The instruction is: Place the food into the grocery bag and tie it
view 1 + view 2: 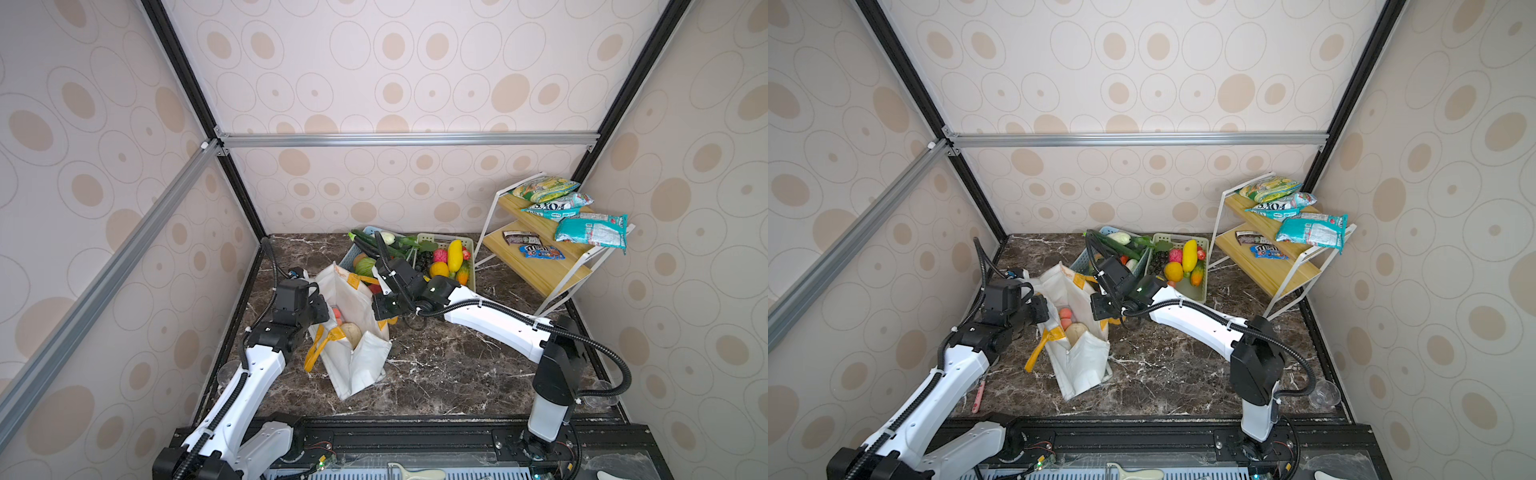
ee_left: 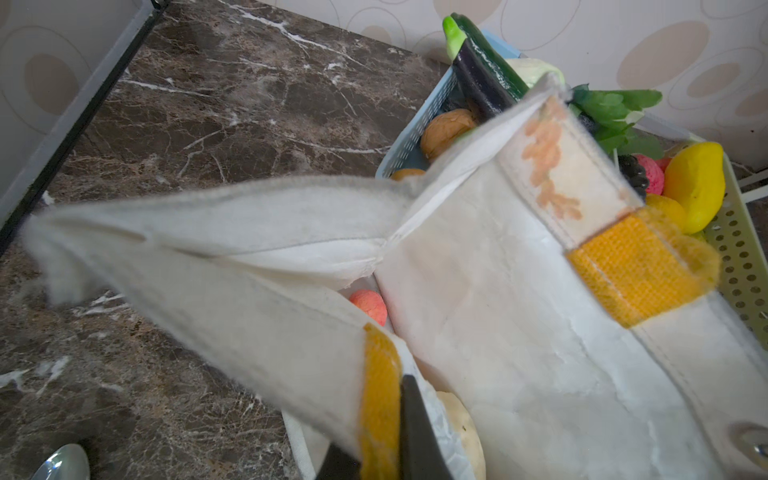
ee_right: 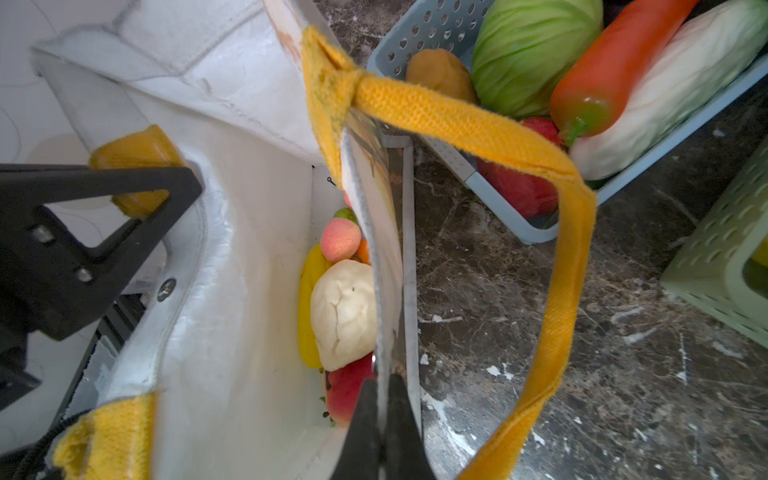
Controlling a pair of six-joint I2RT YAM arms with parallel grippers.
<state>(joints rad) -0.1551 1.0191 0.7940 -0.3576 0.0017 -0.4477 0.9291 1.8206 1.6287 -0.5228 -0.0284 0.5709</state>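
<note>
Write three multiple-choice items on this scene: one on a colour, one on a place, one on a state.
1. The handles of the grocery bag are:
A blue
B black
C yellow-orange

2. The snack packets lie:
A inside the bag
B on the shelf rack
C in a gripper

3. The right gripper is:
A shut on the bag's rim
B wide open
C out of sight

Key:
1 C: the right wrist view shows a yellow-orange woven strap.
2 B: both top views show the packets on the rack's wooden shelves.
3 A: in the right wrist view its black fingers pinch the bag's edge.
</note>
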